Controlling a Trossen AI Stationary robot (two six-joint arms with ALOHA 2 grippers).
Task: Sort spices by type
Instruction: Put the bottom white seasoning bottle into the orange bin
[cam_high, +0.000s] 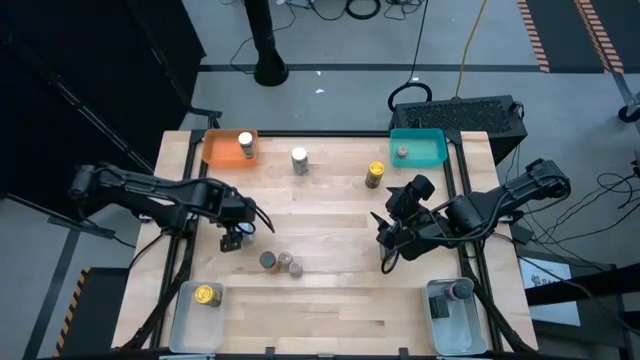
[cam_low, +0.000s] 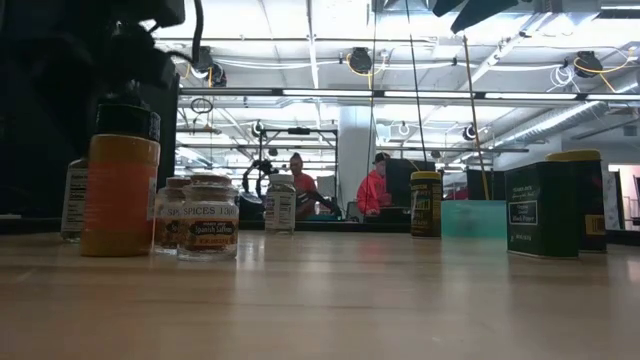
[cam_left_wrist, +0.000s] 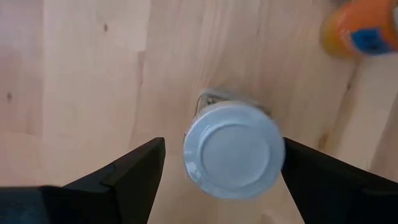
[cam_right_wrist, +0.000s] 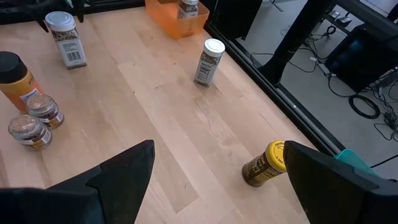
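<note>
**Counter** (cam_high: 330, 215): pale wood and flat; carries everything listed below.

**Trays:** orange tray (cam_high: 218, 150) and teal tray (cam_high: 430, 150) at the far corners, two clear trays (cam_high: 190, 320) at the near corners. Each holds one jar, the near-right one a dark tin as well.

**Left pincer** (cam_high: 232, 238): left of centre, fingers spread wide and straddling the white-lidded jar (cam_left_wrist: 233, 149) from above. The fingers stand either side of the lid, apart from it. Nothing is held.

**Right pincer** (cam_right_wrist: 217, 155): right of centre, spread wide and empty, above wood where tins stand.

**Spices, loose:**
- The straddled jar stands upright.
- An orange black-capped jar (cam_right_wrist: 12, 78) stands near it.
- Two small brown grey-lidded jars (cam_right_wrist: 37, 118) stand side by side, just beside the orange one.
- A second white-topped jar (cam_high: 299, 160) and a gold jar (cam_high: 375, 175) stand toward the far edge.

**Handling, judged:** jars are probably light, rigid and smooth-walled, so likely to slip or tip. Take hold across the round body just under the lid, with the fingers on opposite sides, squeezing squarely. The neighbours stand clear enough that the straddled jar should lift straight up.
</note>
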